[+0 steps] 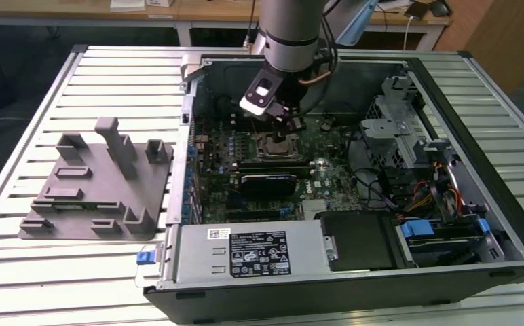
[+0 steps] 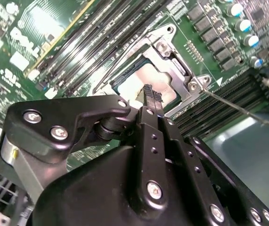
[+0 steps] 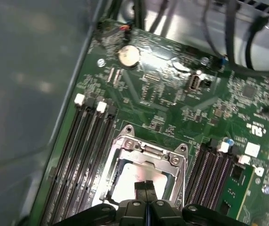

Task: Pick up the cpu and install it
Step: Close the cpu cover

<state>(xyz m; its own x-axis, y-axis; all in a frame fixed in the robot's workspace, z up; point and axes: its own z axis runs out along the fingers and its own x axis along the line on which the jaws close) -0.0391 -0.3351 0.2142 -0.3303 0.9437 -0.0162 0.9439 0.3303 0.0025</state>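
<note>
arm: my arm [image 1: 288,34] reaches down into the open computer case [image 1: 334,299], which sits on a slatted metal table [image 1: 99,81].
gripper: my gripper [image 1: 285,129] hangs right over the socket [image 1: 273,147] on the green motherboard [image 1: 334,180].
finger state: in both wrist views the two fingers [image 2: 148,110] are pressed flat together with no gap, and nothing is held between them.
cpu: the cpu [image 2: 139,80] lies flat in the socket, silver top up, with the metal frame [image 2: 174,63] around it.
cpu, first wrist view: same spot, cpu [image 3: 127,181] inside the frame [image 3: 125,141], and my gripper [image 3: 146,186] is over its silver top.
tip vs cpu: my gripper [image 2: 152,94] ends over the middle of the silver top. Touching or just above, I cannot tell.
lever: a thin wire lever [image 2: 240,107] sticks out sideways from one corner of the frame.
memory slots: long black slots [image 3: 83,150] run along one side of the socket, with more slots [image 3: 214,165] on the other side.
battery: a round coin battery [image 3: 129,55] sits on the motherboard, well apart from the socket.
fixture block: a grey plastic block [image 1: 94,190] stands on the table outside the case, on the exterior view's left, well apart from my gripper.
silver box: a labelled metal box [image 1: 244,255] sits at the near end of the case.
</note>
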